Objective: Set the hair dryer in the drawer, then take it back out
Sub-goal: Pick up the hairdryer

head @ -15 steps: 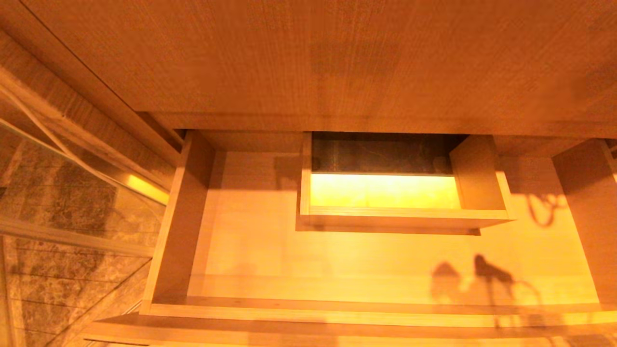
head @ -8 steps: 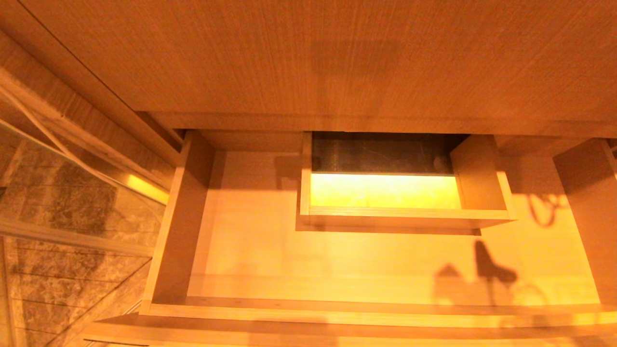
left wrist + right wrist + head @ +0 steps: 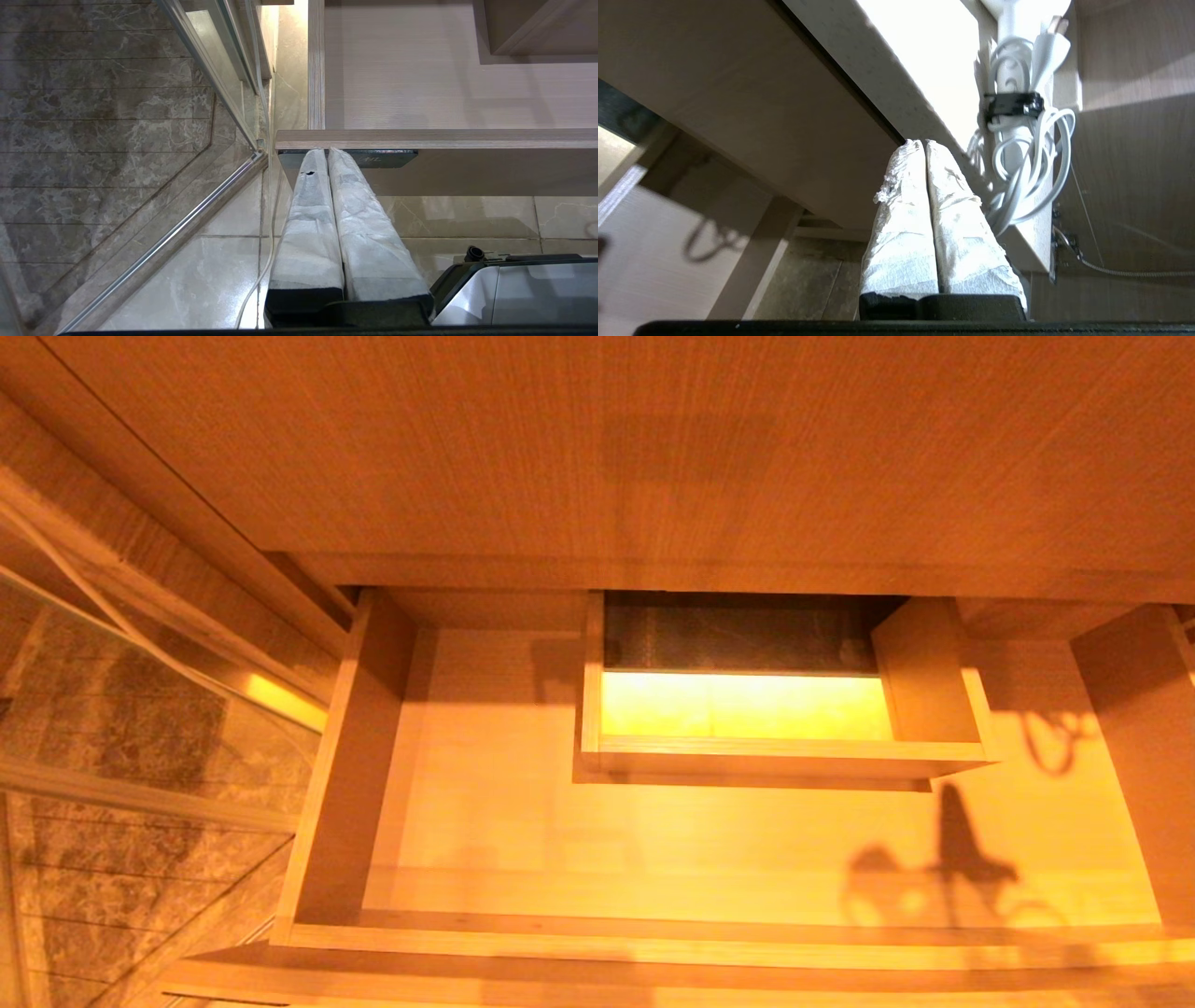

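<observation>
The small white hair dryer [image 3: 1017, 70] with its bundled cord hangs at the pale countertop's [image 3: 920, 74] edge, just beside our right gripper [image 3: 924, 144], whose taped fingers are pressed together on nothing, perhaps touching the cord. The wide light-wood drawer [image 3: 747, 840] stands open. Our left gripper [image 3: 327, 151], fingers together, sits by the drawer front.

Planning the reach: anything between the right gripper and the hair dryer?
Nothing; in the right wrist view the shut right gripper has a bare gap to the hair dryer.
</observation>
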Tool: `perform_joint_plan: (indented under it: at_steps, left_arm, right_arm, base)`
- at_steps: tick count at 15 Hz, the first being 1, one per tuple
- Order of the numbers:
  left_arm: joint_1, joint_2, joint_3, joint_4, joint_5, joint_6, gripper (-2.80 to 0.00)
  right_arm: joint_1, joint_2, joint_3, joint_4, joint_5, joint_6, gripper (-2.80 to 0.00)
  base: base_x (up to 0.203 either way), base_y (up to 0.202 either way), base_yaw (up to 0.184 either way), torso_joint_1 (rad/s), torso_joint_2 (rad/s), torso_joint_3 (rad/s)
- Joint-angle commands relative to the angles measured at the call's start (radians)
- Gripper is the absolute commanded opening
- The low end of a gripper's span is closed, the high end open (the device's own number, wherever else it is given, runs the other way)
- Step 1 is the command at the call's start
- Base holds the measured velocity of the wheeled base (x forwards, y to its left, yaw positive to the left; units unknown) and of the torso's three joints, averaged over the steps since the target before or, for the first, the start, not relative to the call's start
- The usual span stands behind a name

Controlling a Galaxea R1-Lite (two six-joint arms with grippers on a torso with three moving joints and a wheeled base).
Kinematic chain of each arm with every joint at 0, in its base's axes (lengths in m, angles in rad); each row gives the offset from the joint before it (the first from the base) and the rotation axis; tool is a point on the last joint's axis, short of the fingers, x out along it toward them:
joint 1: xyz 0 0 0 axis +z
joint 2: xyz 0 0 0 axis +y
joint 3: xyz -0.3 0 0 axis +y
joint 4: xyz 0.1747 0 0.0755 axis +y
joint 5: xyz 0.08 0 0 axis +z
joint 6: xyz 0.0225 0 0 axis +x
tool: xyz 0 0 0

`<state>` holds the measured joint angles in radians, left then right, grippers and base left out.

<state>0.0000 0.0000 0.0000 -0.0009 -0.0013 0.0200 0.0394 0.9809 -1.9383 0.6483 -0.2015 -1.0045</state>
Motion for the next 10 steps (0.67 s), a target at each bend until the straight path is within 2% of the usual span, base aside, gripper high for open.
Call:
perform_joint_plan:
  at_steps: [1, 3, 7, 10]
  left_arm:
    - [0.000, 0.000, 0.002, -0.001, 0.000, 0.000, -2.80]
    - [0.000, 0.000, 0.002, -0.001, 0.000, 0.000, -2.80]
    - [0.000, 0.000, 0.002, -0.001, 0.000, 0.000, -2.80]
    - [0.000, 0.000, 0.002, -0.001, 0.000, 0.000, -2.80]
  right_arm:
    - [0.001, -0.002, 0.001, 0.002, -0.014, -0.005, -2.80]
    - [0.002, -0.007, 0.003, -0.014, -0.084, 0.011, -2.80]
    - [0.002, 0.001, 0.007, -0.013, -0.095, 0.110, -2.80]
    - [0.001, 0.001, 0.007, -0.010, -0.096, 0.145, -2.80]
  base:
    - [0.000, 0.000, 0.000, 0.000, 0.00, 0.000]
    - [0.000, 0.000, 0.000, 0.000, 0.00, 0.000]
    - [0.000, 0.000, 0.000, 0.000, 0.00, 0.000]
    - [0.000, 0.000, 0.000, 0.000, 0.00, 0.000]
